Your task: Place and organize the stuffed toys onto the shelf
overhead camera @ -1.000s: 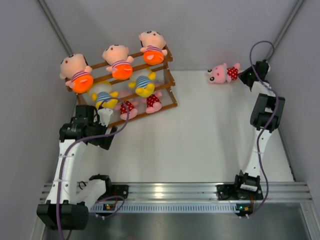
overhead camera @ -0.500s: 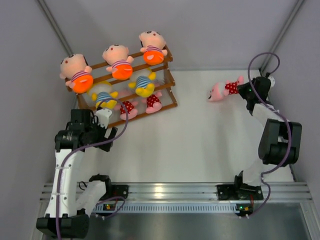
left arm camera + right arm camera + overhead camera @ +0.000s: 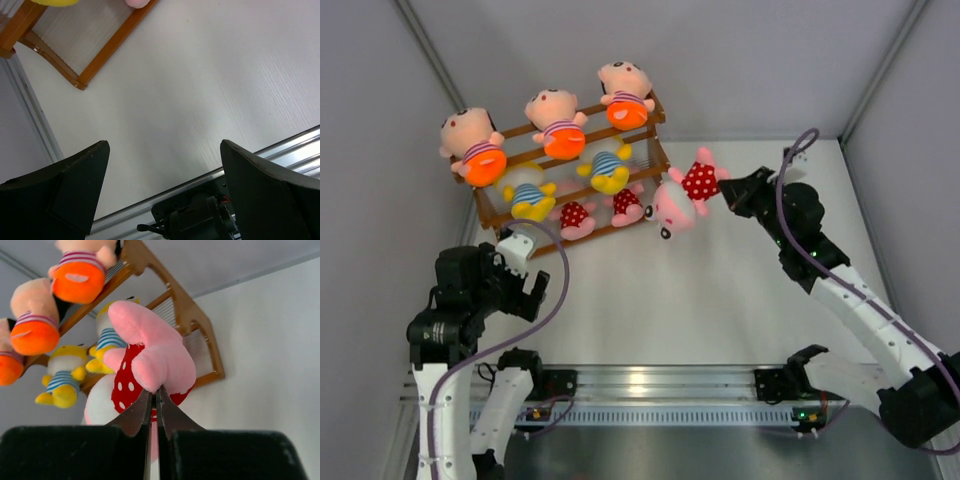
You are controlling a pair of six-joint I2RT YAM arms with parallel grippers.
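Pink polka-dot plush doll: at brown wooden shelf's right end.
Right gripper: clamped on its limb.
Left gripper: wide apart, empty.

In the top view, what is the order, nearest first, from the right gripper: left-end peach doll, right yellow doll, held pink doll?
1. Pink doll, in the right gripper.
2. Yellow doll, shelf middle, right side.
3. Peach doll, shelf top, left end.

Pink doll (red polka-dot dress)
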